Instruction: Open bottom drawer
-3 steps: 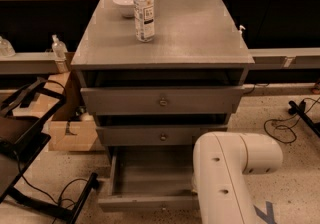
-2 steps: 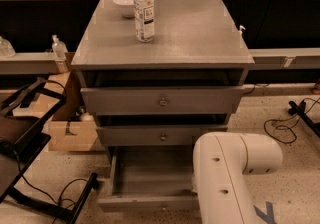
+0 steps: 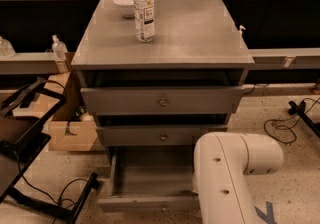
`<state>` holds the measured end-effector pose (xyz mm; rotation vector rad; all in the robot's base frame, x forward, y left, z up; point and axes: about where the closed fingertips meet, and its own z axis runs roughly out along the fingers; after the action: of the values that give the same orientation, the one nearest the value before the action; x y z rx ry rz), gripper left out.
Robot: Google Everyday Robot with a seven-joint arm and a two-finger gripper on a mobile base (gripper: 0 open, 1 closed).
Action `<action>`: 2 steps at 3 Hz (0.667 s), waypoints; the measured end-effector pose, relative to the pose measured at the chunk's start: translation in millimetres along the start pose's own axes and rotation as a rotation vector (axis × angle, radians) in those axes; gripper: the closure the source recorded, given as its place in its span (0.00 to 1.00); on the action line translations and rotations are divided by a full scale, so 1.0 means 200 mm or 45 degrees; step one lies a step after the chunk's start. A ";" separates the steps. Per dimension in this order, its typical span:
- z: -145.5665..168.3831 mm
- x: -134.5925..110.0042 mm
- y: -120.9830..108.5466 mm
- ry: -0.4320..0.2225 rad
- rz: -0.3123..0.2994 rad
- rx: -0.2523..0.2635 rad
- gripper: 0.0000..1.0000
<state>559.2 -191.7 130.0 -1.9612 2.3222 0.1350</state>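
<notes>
Nothing has visibly moved since the earlier frames: the bottom drawer (image 3: 150,178) sits at the same extension and the white arm (image 3: 227,178) holds the same place. That drawer, lowest of three in the grey cabinet (image 3: 170,38), is pulled well out toward the camera, so its bare grey floor and side walls lie open to view. Its flat front panel (image 3: 145,202) is seen almost edge-on from above, near the lower edge of the view. The right end of the drawer disappears behind the arm's thick rounded link, which fills the lower right. The claw is out of sight, somewhere past that link, so I cannot tell whether it is apart, together or clamped on anything. Above the pulled-out drawer, the middle drawer front (image 3: 135,136) carries a small brass-coloured knob (image 3: 162,137), and the wider top drawer front (image 3: 120,101) has its own knob (image 3: 163,102); a dark gap shows over each. On the cabinet's top stand a clear plastic bottle (image 3: 144,10), upright, and just behind it a white bowl (image 3: 123,4). A cardboard box (image 3: 70,135) rests on the speckled floor (image 3: 295,168) just left of the cabinet, beside a black frame (image 3: 22,133). Cables (image 3: 280,128) trail on the right.
</notes>
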 end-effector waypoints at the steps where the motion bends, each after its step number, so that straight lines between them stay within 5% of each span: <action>1: 0.00 0.00 -0.01 0.000 0.000 0.000 0.75; 2: 0.00 0.00 -0.01 0.000 0.000 0.000 0.51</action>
<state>561.8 -191.6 130.0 -1.9612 2.3222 0.1351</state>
